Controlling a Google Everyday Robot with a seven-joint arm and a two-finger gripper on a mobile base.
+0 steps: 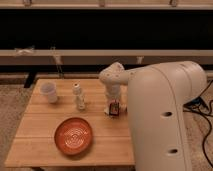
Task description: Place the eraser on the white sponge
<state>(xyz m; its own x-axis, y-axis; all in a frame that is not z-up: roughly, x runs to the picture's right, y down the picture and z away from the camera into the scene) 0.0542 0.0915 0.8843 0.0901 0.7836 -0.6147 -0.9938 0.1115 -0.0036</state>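
Pincer (114,106) is lowered near the counter's (45,145) right edge, at the eraser (115,109), which is seen dark at its tip. White sponge cannot be located; it is likely hidden beneath. Eraser should lie flat and centered.

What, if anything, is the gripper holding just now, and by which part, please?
It cannot be told: the gripper is low over the table, at a small dark object.

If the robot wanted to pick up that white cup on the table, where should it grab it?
Probably from above, pinching the rim of the white cup: it stands upright with its mouth open and free space around it. The gripper is across the wooden table, down near its right side.
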